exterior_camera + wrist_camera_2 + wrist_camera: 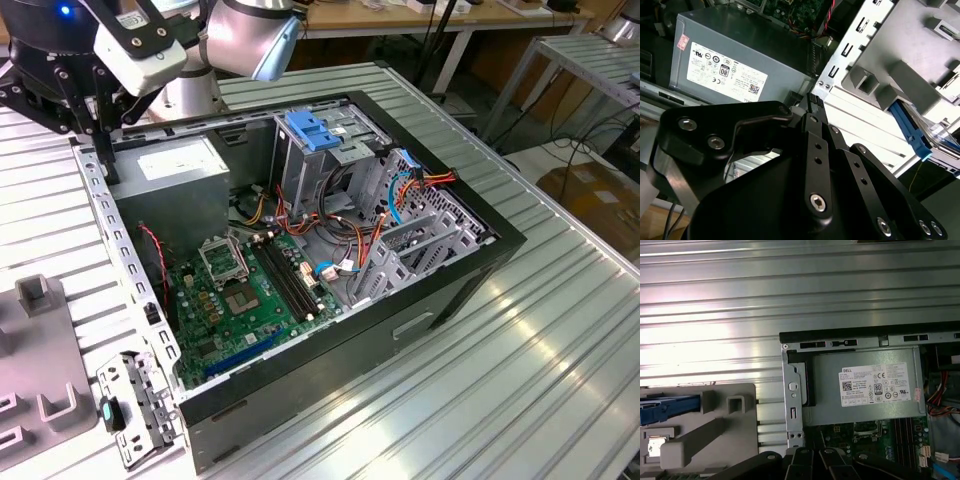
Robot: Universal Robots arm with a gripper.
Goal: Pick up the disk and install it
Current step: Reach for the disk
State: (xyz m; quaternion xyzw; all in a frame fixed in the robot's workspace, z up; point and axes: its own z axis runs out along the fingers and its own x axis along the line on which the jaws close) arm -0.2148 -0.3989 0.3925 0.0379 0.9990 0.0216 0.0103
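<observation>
The arm leans in at the exterior view's upper left, its black claw pointing straight down.

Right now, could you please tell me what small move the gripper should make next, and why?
Probably shift toward the grey holder: the gripper hangs by the power supply, while the disk rests on that holder.

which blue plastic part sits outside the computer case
The blue rail on the disk, held in the grey fixture beside the case. The slotted blue bracket sits atop the drive cage inside it.
</observation>
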